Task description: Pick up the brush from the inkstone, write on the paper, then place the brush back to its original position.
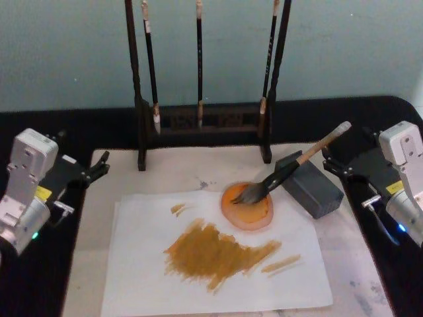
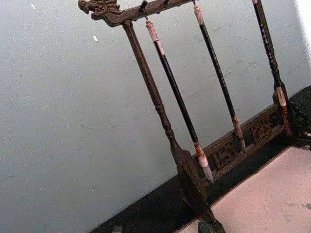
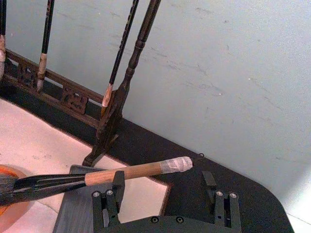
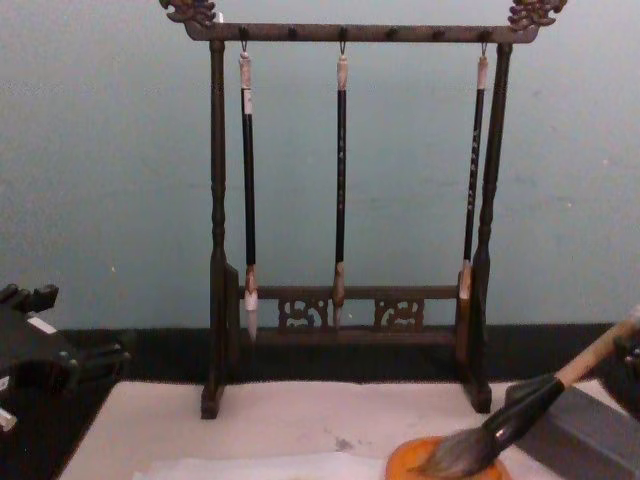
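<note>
The brush (image 1: 301, 162) lies tilted, its tan handle propped on the grey inkstone block (image 1: 312, 187) and its dark bristles resting in an orange dish (image 1: 247, 206). The white paper (image 1: 218, 264) in front carries broad ochre strokes. My right gripper (image 1: 330, 162) hovers open just right of the inkstone. In the right wrist view the brush handle (image 3: 131, 173) lies just beyond the right gripper (image 3: 163, 187), with nothing between the fingers. My left gripper (image 1: 99, 167) stays open at the mat's left edge, far from the brush.
A dark wooden rack (image 1: 201, 125) with three thin hanging brushes stands at the back of the cream mat (image 1: 165, 175). The table around the mat is black. A teal wall rises close behind the rack.
</note>
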